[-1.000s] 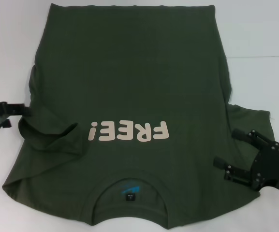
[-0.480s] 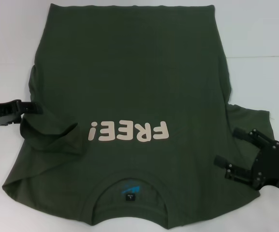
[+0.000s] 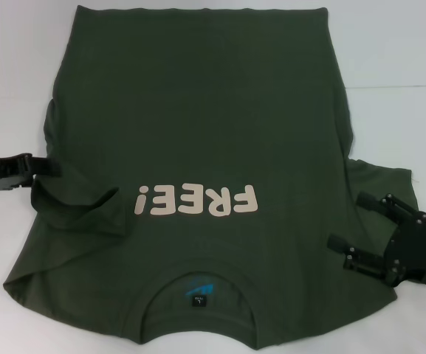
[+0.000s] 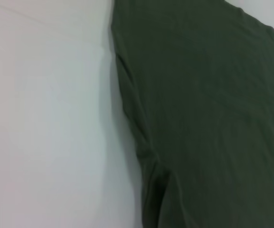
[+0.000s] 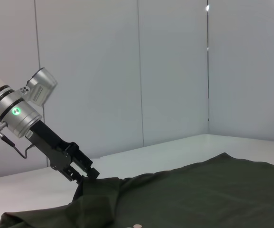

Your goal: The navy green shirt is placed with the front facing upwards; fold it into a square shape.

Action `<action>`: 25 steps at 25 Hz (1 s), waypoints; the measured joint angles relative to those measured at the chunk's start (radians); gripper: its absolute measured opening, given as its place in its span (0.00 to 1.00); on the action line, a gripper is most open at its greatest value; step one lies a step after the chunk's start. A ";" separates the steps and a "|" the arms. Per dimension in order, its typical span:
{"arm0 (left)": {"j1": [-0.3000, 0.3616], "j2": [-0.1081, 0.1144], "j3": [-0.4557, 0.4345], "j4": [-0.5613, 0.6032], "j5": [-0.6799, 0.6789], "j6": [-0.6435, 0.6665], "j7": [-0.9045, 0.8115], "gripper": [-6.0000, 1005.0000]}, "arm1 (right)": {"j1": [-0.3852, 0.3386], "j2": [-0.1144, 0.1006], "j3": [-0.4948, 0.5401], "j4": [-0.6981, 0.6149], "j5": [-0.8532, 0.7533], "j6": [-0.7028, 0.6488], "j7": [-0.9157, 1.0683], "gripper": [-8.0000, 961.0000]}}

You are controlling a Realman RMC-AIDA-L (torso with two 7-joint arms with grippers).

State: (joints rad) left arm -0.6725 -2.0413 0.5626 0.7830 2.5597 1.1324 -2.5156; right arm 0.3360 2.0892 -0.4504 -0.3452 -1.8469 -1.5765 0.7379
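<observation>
Navy green shirt (image 3: 198,140) lies spread front-up on the white table (image 3: 397,81), collar (image 3: 198,295) at the near edge and hem (image 3: 198,10) at the far edge, the pale "FREE!" lettering (image 3: 196,200) reading upside down across the chest. Its left sleeve (image 3: 76,203) is folded inward onto the body, leaving a rumpled ridge along that side, while the right sleeve (image 3: 379,181) still juts out flat. Bare tabletop stays open on the left, right and far right of the cloth. Left gripper (image 3: 50,168) reaches in low from the left, its tip at the shirt's left edge just above the folded sleeve; its fingers are parted, not pinched on cloth. Right gripper (image 3: 345,221) hovers over the near right shoulder area, tilted inward, fingers spread apart and empty.
</observation>
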 joint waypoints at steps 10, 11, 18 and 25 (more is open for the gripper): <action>-0.006 0.004 0.042 -0.007 0.007 -0.018 -0.009 0.50 | 0.000 0.000 0.007 0.000 0.000 -0.001 0.000 0.96; -0.006 0.004 0.042 -0.006 0.007 -0.018 -0.009 0.46 | 0.000 0.000 0.008 0.000 0.000 -0.002 0.000 0.96; -0.008 0.004 0.037 -0.006 -0.002 -0.019 -0.001 0.08 | 0.000 0.000 0.008 0.005 0.000 -0.005 0.000 0.96; -0.009 -0.002 0.036 -0.011 -0.100 -0.024 0.004 0.03 | 0.000 0.000 0.007 0.009 0.000 -0.008 0.000 0.96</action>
State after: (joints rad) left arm -0.6810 -2.0438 0.5984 0.7716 2.4600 1.1088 -2.5118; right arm 0.3358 2.0891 -0.4433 -0.3360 -1.8470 -1.5843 0.7378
